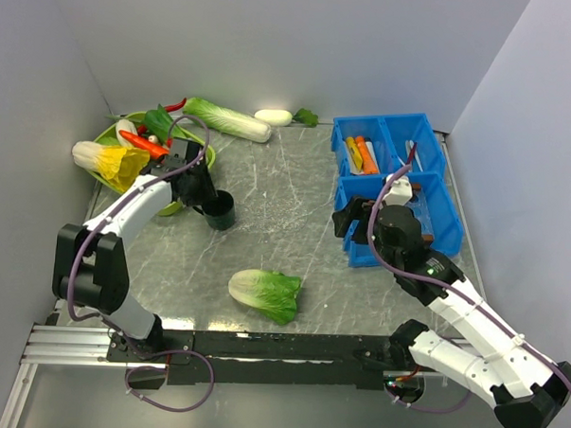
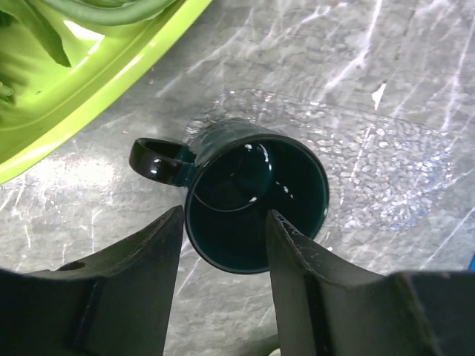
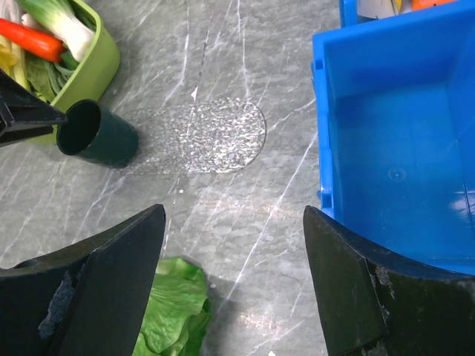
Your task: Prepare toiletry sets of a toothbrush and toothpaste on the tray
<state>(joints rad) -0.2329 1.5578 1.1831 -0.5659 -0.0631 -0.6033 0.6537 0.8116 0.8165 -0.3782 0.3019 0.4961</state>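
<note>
A clear, textured oval tray [image 3: 215, 133] lies on the grey table; it also shows in the left wrist view [image 2: 371, 156], just behind a dark green mug [image 2: 256, 196]. The yellow and orange toothpaste tubes [image 1: 360, 154] lie in the back left compartment of the blue bin [image 1: 435, 213]. A pale thin toothbrush [image 1: 409, 149] lies in the back right compartment, partly behind a cable. My left gripper [image 2: 224, 215] is open, its jaws over the mug's near rim [image 1: 219, 209]. My right gripper [image 3: 234, 211] is open and empty above bare table, beside the bin's left wall [image 3: 326, 141].
A lime green bowl [image 1: 201, 155] of vegetables stands at the back left, beside the mug. A lettuce head [image 1: 265, 295] lies at the front middle, to the front left of my right gripper. A long cabbage [image 1: 228, 120] lies at the back.
</note>
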